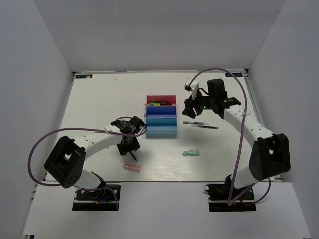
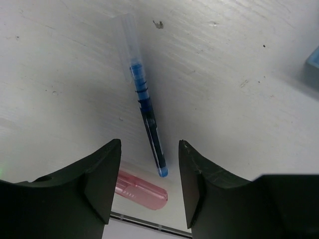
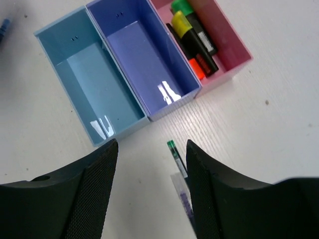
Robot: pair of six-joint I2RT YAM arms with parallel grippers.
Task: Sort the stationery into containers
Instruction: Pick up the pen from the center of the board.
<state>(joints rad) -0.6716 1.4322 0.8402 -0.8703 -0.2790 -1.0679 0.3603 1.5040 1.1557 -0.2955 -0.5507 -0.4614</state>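
left gripper: open, astride blue pen, left of trays
right gripper: open, over green-tipped pen, right of trays

Bright, even light, soft shadows on the table, white glare inside both blue trays.

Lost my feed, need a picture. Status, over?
Left gripper open, straddling blue pen on table. Right gripper open over green-tipped pen. Highlighters in red tray; dark blue tray and light blue tray empty. Pink piece near left gripper, not blocking.
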